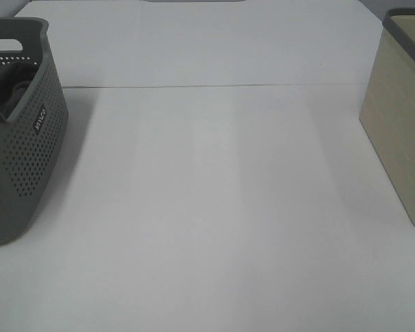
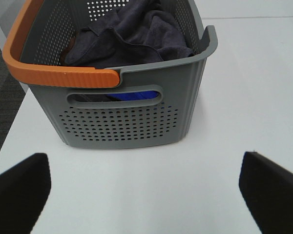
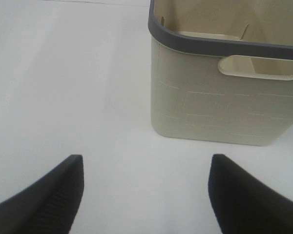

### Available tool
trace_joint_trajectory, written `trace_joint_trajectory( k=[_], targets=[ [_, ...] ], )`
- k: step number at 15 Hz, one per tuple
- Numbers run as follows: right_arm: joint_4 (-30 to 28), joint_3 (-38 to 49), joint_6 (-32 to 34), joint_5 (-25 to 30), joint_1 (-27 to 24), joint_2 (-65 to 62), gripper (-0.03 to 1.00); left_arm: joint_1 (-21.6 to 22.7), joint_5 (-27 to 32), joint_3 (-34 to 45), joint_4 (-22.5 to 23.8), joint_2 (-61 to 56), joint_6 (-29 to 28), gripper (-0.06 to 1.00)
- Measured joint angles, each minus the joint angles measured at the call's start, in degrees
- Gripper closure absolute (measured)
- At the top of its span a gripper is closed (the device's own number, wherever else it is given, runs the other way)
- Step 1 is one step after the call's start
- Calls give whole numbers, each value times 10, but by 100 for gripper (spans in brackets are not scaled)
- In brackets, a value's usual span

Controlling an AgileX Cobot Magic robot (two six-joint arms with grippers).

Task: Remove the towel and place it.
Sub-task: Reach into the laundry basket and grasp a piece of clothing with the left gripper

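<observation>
A dark purple-grey towel point(image 2: 129, 39) lies bunched inside a grey perforated basket point(image 2: 132, 122) with an orange rim strip. The basket stands at the table's left edge point(image 1: 28, 159), with the towel's dark folds showing inside point(image 1: 3, 86). My left gripper point(image 2: 146, 187) is open and empty, a short way in front of the basket's handle side. My right gripper point(image 3: 144, 192) is open and empty, in front of a beige basket point(image 3: 224, 107) with a dark grey rim, which looks empty. Neither gripper shows in the exterior high view.
The beige basket stands at the table's right edge point(image 1: 401, 138). The white table point(image 1: 214, 207) spans between the two baskets. Something blue point(image 2: 136, 95) shows through the grey basket's handle slot. Dark floor lies beyond the table's left edge point(image 2: 5, 83).
</observation>
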Motion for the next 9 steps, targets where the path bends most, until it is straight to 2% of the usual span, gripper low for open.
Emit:
trace_joint_trajectory(
  k=[9],
  targets=[
    [0, 0, 0, 0, 0, 0, 29, 0, 0, 0, -3, 0, 0, -5]
  ],
)
